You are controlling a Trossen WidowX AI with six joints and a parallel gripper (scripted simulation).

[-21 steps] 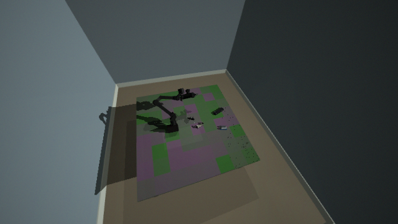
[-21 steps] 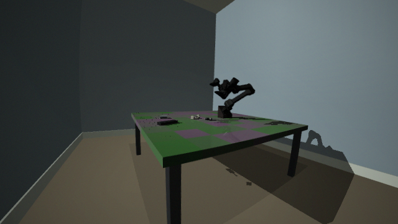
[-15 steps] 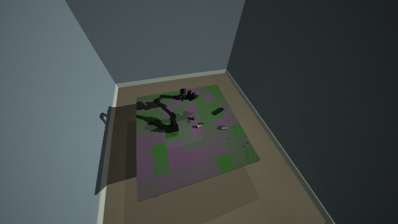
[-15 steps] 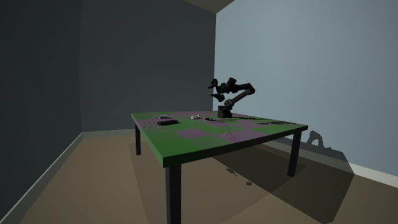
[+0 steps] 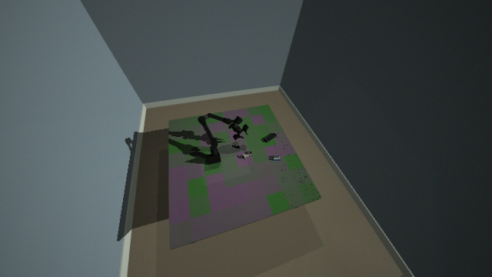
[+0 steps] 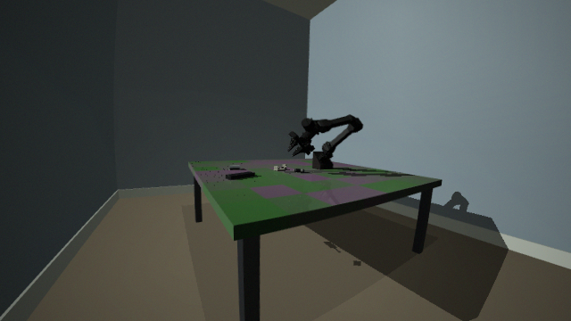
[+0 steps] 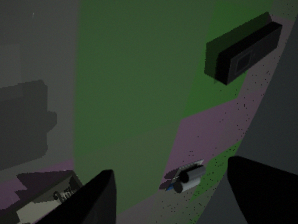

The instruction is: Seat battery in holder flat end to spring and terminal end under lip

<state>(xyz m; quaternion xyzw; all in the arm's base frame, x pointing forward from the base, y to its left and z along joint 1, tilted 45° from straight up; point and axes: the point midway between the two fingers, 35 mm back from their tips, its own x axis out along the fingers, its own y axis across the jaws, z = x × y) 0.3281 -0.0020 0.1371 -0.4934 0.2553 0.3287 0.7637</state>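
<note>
The black box-shaped block (image 5: 269, 137) (image 6: 240, 175) (image 7: 242, 50) lies on the checkered table. A small part, two pale cylinders with some blue, lies on the table a short way from the block. My gripper (image 5: 240, 135) (image 6: 294, 149) (image 7: 172, 173) hangs well above the table, between the arm's base and these two things. Its fingers stand partly apart and nothing is between them. In the wrist view the part with the two cylinders shows far below, between the two fingers.
A small pale object (image 5: 244, 155) (image 6: 280, 168) (image 7: 33, 212) and a small dark piece (image 5: 235, 145) (image 6: 298, 170) lie on the table nearer the arm's base (image 5: 213, 158). The table top (image 5: 238, 196) (image 6: 285, 205) is green and purple, with dark speckles near one edge.
</note>
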